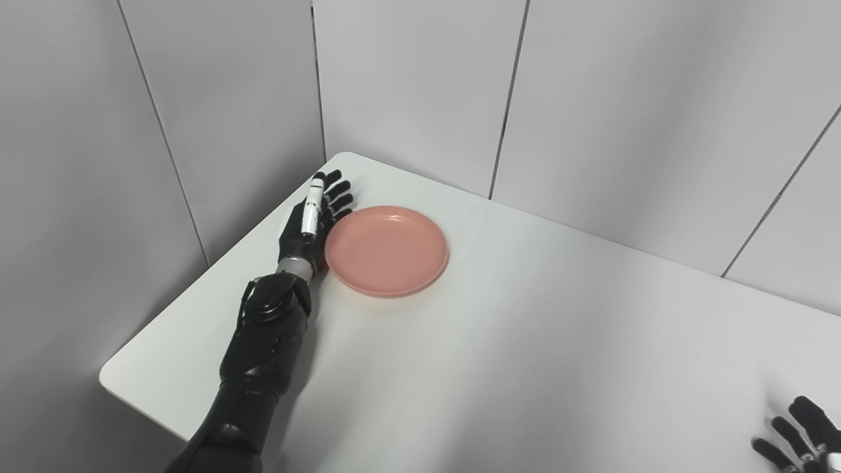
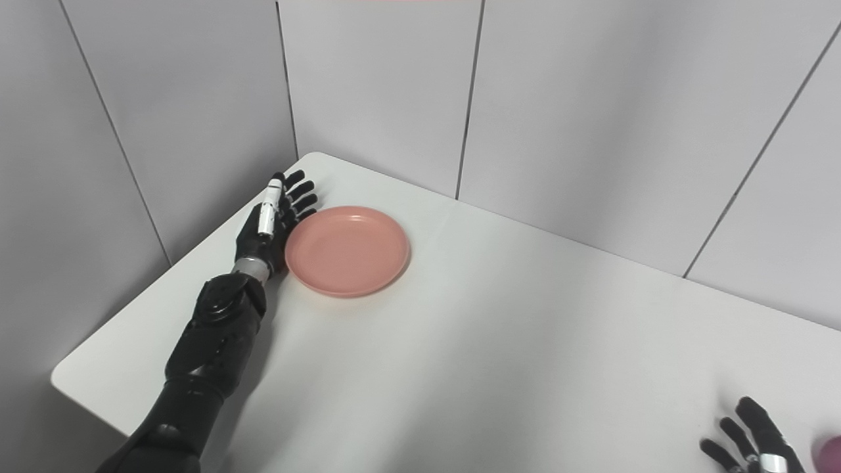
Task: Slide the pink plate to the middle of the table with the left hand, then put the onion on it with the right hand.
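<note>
Where the black forearm reaches in from the lower left across the white table [image 1: 525,341], left hand [image 1: 309,226] laid flat near the far left corner, fingers [image 1: 338,190] straight and a little spread, pointing toward the back wall, gripping nothing. Inner edge of the hand pressed against the left rim of the pink plate [image 1: 386,249], or just beside it; contact not clear. A white-and-silver segment running along the top of the hand. Wrist cuff silver, forearm bulky and glossy, resting low over the tabletop close to the left edge.

Plate upright, round, shallow, nothing in it, sitting in the far left part of the table, well apart from the middle.

At the lower right corner, right hand [image 2: 752,437] only partly in view, fingers spread and raised, nothing between them. Just beside it at the frame's right edge, in the right eye view, a sliver of something purplish [image 2: 829,453], too cropped to name for certain.

Tabletop smooth, matte white, rounded corners. Behind and to the left, pale grey wall panels [image 1: 407,79] with thin dark seams, meeting in a corner behind the table.
</note>
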